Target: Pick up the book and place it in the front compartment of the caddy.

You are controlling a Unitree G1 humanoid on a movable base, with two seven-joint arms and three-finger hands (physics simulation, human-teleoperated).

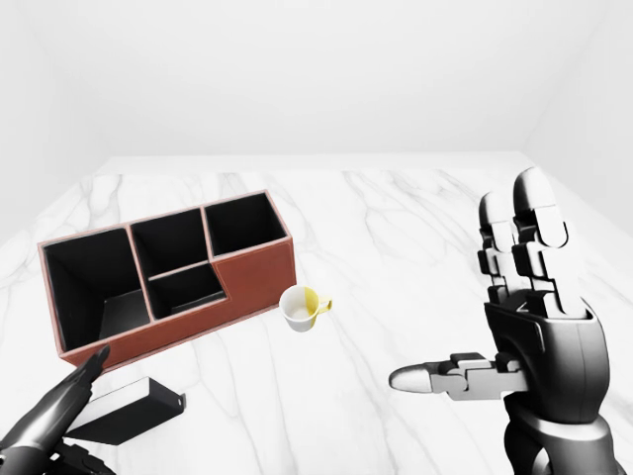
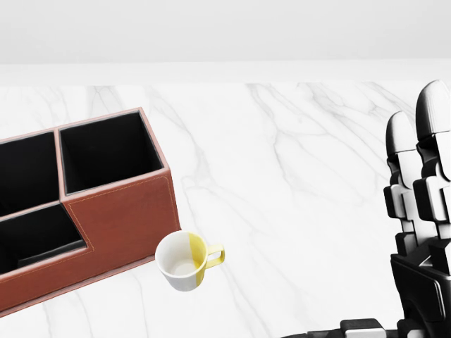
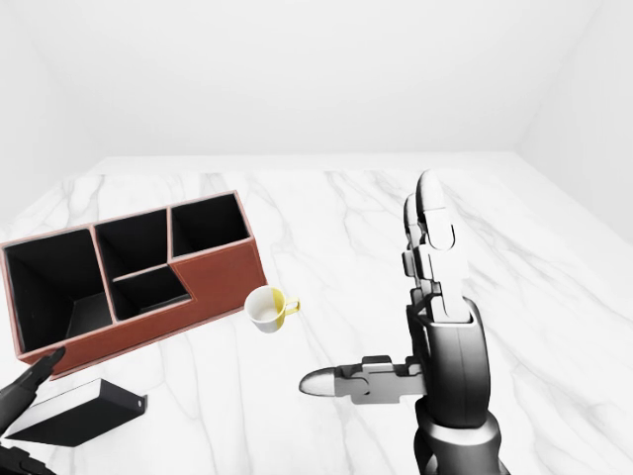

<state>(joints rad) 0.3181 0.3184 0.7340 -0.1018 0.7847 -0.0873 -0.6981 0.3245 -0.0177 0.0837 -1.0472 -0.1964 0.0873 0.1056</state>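
Near the caddy's lower right corner, just beside it but apart, a white-and-yellow cup (image 2: pixel 186 262), tipped with its mouth toward the camera, handle to the right. Between book and caddy nothing but the left hand (image 1: pixel 45 416), low at the left-eye view's bottom left, dark fingers stretched out flat and pointing up toward the caddy's near wall, gripping nothing. Book (image 1: pixel 127 408) dark, standing on edge on the marble just below the caddy's long wall, beside that hand; whether touched by it, cannot tell. Caddy (image 1: pixel 259 272) reddish-brown leather-look with black insides, four compartments, all empty. Right hand (image 1: pixel 524 327) raised upright at the right, fingers straight up and thumb jutting left, wide open and empty, well apart from the cup. No brand, label or lettering legible anywhere. Underneath, white marble table (image 1: pixel 396 247) with grey veining; behind it, plain white walls.
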